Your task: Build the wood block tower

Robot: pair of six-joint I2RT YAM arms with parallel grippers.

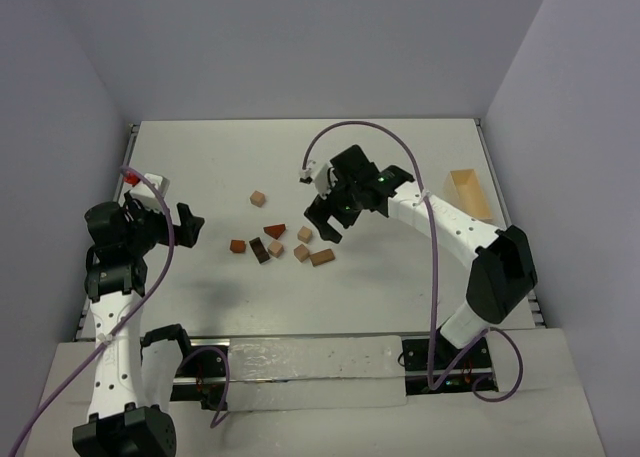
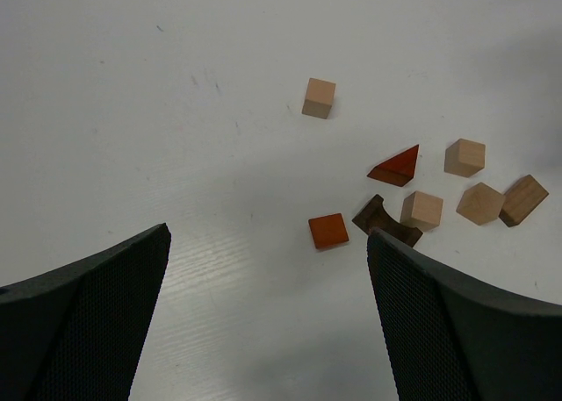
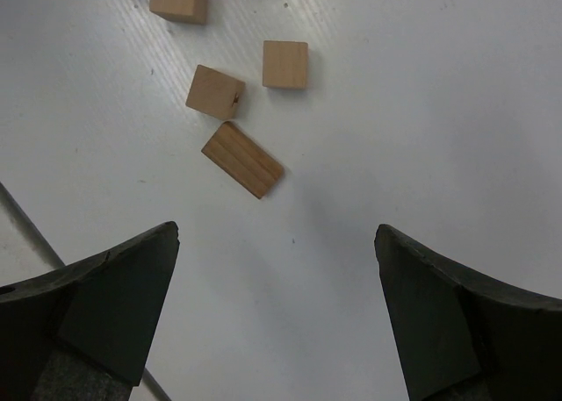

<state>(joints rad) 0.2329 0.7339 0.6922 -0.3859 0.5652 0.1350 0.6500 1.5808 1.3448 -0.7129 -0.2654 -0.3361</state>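
Observation:
The wood blocks lie loose and flat on the white table. A lone tan cube (image 1: 258, 198) (image 2: 319, 97) sits apart from the cluster. The cluster holds a reddish triangular roof piece (image 1: 275, 231) (image 2: 395, 166), an orange-red block (image 1: 238, 245) (image 2: 328, 231), a dark brown arch piece (image 1: 260, 250) (image 2: 385, 218), three tan cubes (image 1: 305, 235) (image 3: 285, 64) and a brown bar (image 1: 321, 257) (image 3: 242, 160). My left gripper (image 1: 192, 227) (image 2: 268, 243) is open and empty, left of the cluster. My right gripper (image 1: 322, 227) (image 3: 277, 234) is open and empty, above the cluster's right end.
A larger pale wooden box (image 1: 470, 192) stands at the right edge of the table. Grey walls close in the back and sides. A purple cable (image 1: 375, 127) loops above the right arm.

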